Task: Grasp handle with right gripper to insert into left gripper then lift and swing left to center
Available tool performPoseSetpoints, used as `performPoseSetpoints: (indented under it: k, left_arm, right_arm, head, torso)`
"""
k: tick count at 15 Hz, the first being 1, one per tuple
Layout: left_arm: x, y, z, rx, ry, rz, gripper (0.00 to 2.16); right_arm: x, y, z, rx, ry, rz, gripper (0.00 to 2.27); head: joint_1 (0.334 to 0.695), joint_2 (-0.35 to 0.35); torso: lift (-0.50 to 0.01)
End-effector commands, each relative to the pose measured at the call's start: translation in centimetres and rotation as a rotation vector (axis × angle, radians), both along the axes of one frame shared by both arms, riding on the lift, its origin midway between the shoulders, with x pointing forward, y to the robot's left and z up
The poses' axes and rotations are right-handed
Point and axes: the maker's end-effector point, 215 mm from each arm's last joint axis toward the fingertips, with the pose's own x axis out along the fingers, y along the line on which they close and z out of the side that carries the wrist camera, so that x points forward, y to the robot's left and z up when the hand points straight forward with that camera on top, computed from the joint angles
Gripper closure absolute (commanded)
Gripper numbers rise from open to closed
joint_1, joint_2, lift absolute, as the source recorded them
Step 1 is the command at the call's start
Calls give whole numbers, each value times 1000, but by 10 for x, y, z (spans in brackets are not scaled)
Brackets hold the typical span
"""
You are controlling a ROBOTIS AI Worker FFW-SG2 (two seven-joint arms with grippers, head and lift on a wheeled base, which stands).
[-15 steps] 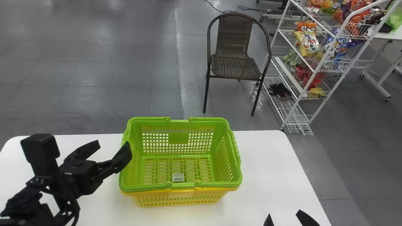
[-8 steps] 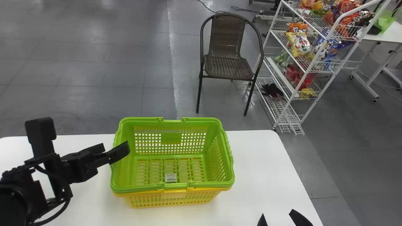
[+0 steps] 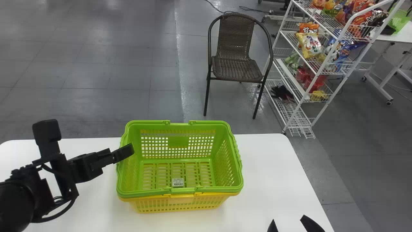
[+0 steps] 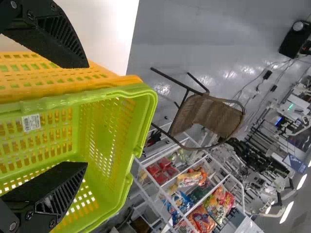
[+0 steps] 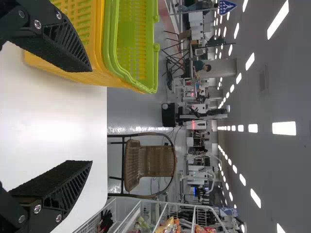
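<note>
A green basket (image 3: pixel 236 161) is nested in a yellow basket (image 3: pixel 180 203) on the white table, its handles folded down along the rim. My left gripper (image 3: pixel 120 152) is at the green basket's left side, one finger overlapping the rim in the head view. In the left wrist view this gripper (image 4: pixel 86 115) stands open, with the green basket (image 4: pixel 109 145) behind its fingers. My right gripper (image 3: pixel 288 219) is at the head view's bottom edge, right of the baskets and apart from them. The right wrist view shows this gripper (image 5: pixel 91 115) open over the table, nothing between its fingers.
The white table (image 3: pixel 267 167) ends just beyond the baskets. On the floor behind it stands a brown wicker chair (image 3: pixel 236 67). A white wire rack (image 3: pixel 302 100) with snack bags is to the right of the chair.
My left gripper has turned, so its two fingers, seen apart before, now nearly line up in the head view. The head view's whole scene has shifted slightly left, then a little back.
</note>
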Motion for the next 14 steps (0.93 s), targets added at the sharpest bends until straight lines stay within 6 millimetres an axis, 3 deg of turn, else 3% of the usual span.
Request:
performPoseSetpoints:
  k: [1,10,14]
  left_arm:
    - [0,-3,-2,-2,5,-6,90]
    - [-2,-12,6,-35,-6,-22,97]
    - [-1,-21,27,-78,-17,-42,97]
  right_arm:
    - [0,-1,-1,-1,4,-2,157]
    - [-1,-3,-1,-1,4,-7,157]
    - [-1,-3,-1,-1,4,-7,157]
  head:
    - [695,-181]
    - [695,-201]
    - [695,-207]
  torso:
    - [0]
    - [0]
    - [0]
